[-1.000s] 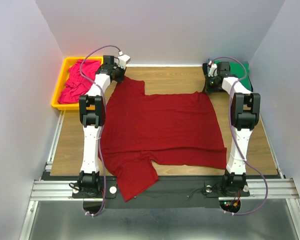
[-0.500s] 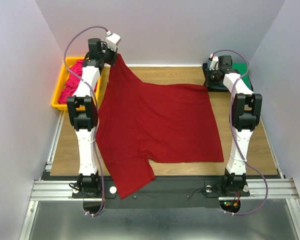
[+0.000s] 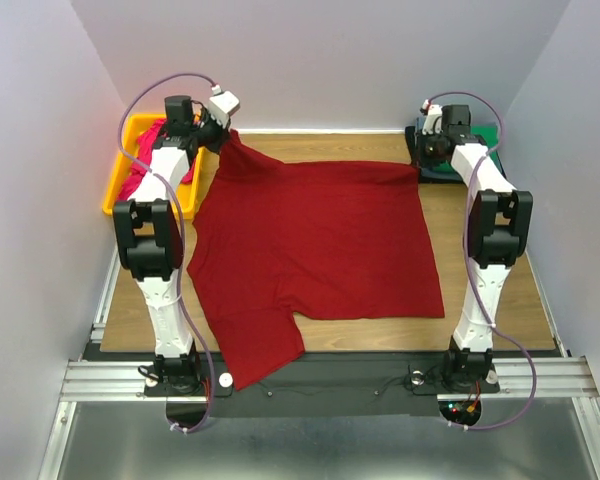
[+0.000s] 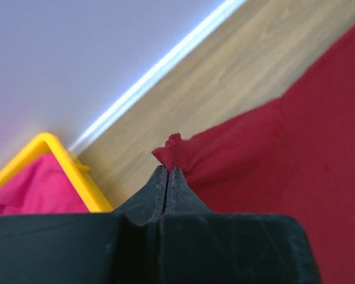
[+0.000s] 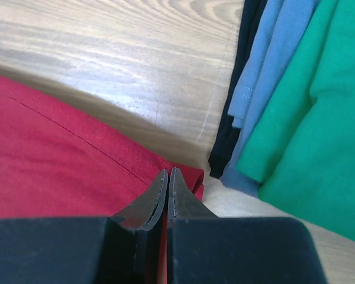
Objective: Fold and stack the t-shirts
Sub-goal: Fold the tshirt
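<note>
The large dark red t-shirt lies spread over the table, one sleeve hanging off the near edge. My left gripper is shut on its far left corner, held well above the wood. My right gripper is shut on its far right hem corner, lifted off the table. A magenta-pink t-shirt lies bunched in the yellow bin; it also shows in the left wrist view. Folded green, grey-blue and black t-shirts are stacked at the far right.
The yellow bin stands at the far left, just beside my left gripper. The folded stack sits at the far right corner next to my right gripper. White walls close in the back and sides.
Both grippers have pulled the shirt's far edge back toward the wall and stretched it flat. The left gripper rose with its corner and is still up. The shirt now lies squarer.
</note>
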### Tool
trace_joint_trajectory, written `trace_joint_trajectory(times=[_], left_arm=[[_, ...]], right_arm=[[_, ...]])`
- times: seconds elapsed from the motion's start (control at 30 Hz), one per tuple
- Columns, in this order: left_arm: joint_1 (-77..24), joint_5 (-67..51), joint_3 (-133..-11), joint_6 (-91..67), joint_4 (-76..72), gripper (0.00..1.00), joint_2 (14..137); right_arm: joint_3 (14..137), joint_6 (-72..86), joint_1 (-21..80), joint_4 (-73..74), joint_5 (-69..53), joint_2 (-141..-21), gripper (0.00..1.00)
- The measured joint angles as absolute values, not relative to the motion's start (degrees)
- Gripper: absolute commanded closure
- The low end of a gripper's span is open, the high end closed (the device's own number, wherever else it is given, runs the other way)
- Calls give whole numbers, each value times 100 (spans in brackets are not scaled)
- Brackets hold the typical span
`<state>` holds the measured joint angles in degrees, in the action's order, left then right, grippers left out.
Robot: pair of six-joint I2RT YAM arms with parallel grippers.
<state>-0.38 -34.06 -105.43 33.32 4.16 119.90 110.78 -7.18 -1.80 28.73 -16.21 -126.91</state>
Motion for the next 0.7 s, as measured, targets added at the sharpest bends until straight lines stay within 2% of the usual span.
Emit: trace_joint_trajectory(times=[0.3, 0.7], left_arm=[[75, -3424, -9185, 3900, 272, 100, 11115], [84, -3616, -7282, 4303, 60, 100, 9310]], right_arm=[[10613, -947, -180, 2877, -1778, -12376, 99], [10300, -1138, -180, 2908, -1896, -12311, 99]])
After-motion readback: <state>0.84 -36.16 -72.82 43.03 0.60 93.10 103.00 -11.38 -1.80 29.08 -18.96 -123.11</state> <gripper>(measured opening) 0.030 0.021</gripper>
